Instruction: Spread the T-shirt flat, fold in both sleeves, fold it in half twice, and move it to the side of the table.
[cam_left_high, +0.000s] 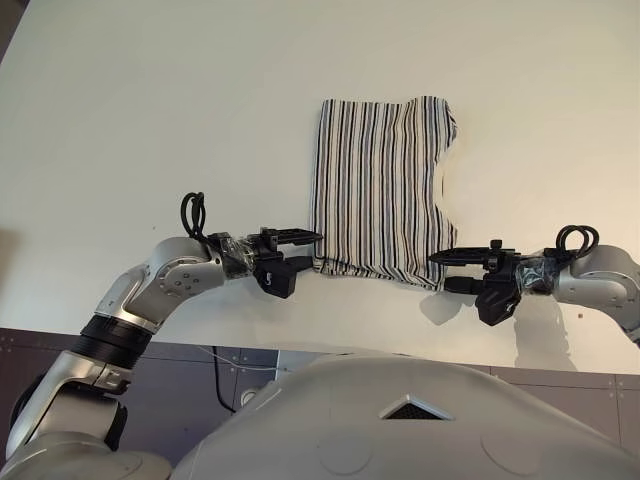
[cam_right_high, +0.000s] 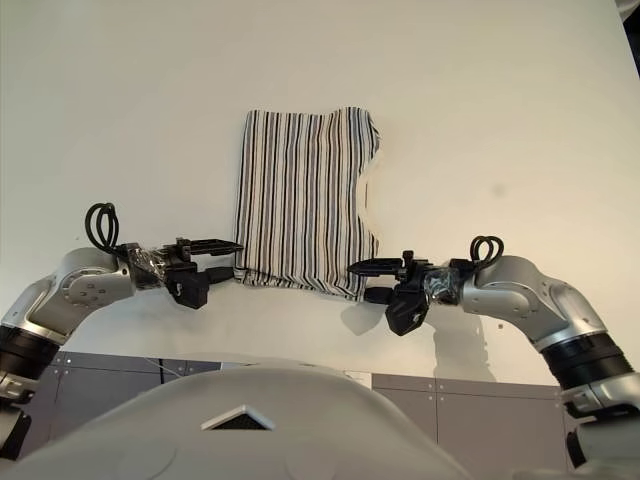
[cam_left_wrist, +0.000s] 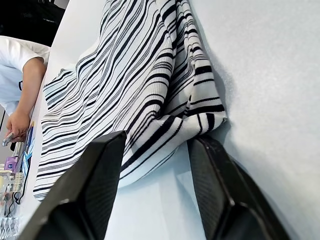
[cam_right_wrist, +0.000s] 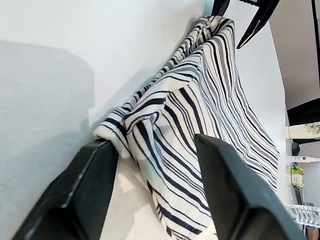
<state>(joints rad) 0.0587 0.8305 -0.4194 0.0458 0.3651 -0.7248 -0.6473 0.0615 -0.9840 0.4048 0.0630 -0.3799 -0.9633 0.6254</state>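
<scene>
Left pincer (cam_left_high: 315, 248) and right pincer (cam_left_high: 440, 270) both gape, straddling the near hem corners of the black-and-white striped knit T-shirt (cam_left_high: 375, 190) — light, limp (already folded narrow) — lying on the white counter (cam_left_high: 150, 120); pinch those layered corners.

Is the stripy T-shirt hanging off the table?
No, the striped T-shirt lies wholly on the white table, with bare tabletop showing on every side of it.
</scene>
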